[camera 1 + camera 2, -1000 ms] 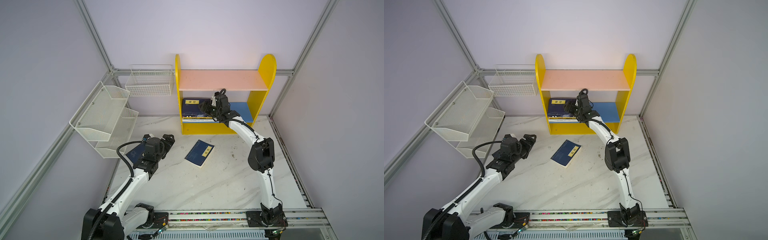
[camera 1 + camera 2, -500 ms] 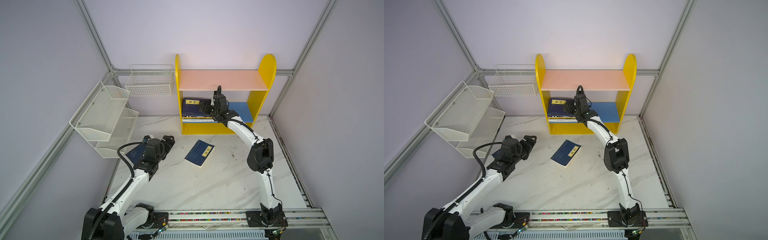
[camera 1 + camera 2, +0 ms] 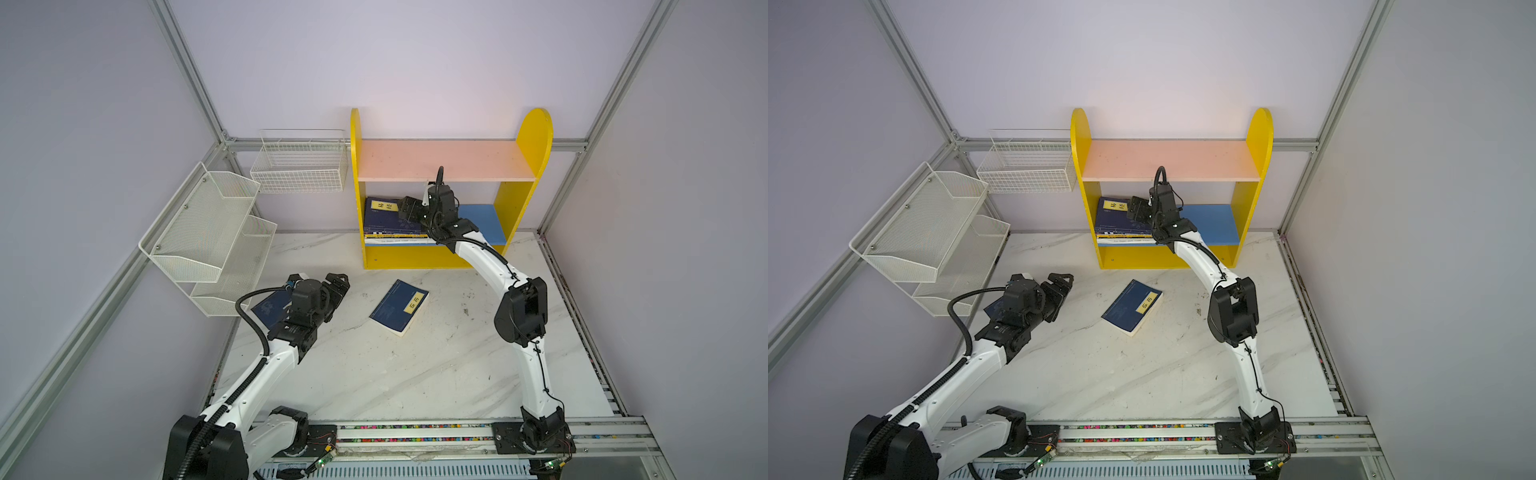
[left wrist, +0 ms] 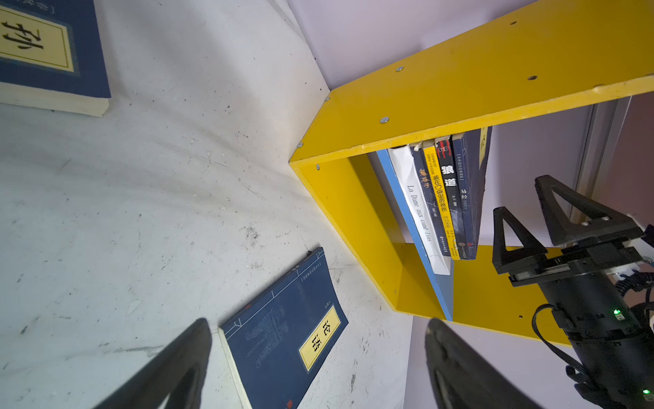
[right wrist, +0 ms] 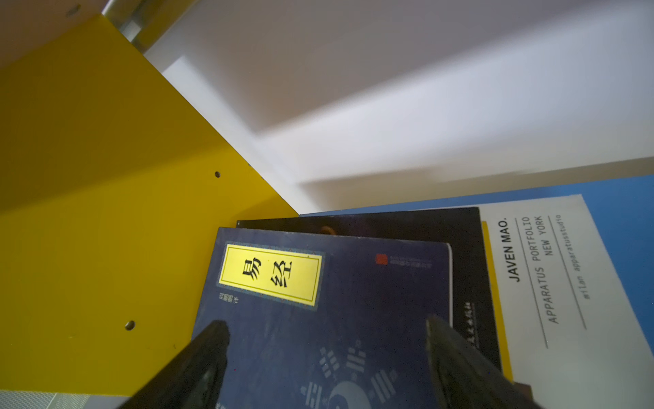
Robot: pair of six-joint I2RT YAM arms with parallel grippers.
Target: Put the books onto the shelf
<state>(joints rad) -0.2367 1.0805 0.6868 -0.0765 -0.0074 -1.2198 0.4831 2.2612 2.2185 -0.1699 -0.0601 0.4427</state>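
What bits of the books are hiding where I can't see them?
1. Navy book by the left gripper: the arm hides most of it in both top views; the left wrist view's edge cuts its label.
2. Stack on the shelf: in the right wrist view the top navy book covers the covers below.
3. Stack's spine lettering: too small in both top views.

Marble table (image 3: 415, 374) is carrying the yellow shelf (image 3: 536, 137) at back, plus a navy book (image 3: 399, 306) mid-table and a second navy book (image 3: 268, 309) at left. Blue lower board (image 3: 482, 222) is holding a book stack (image 3: 386, 220), left end.
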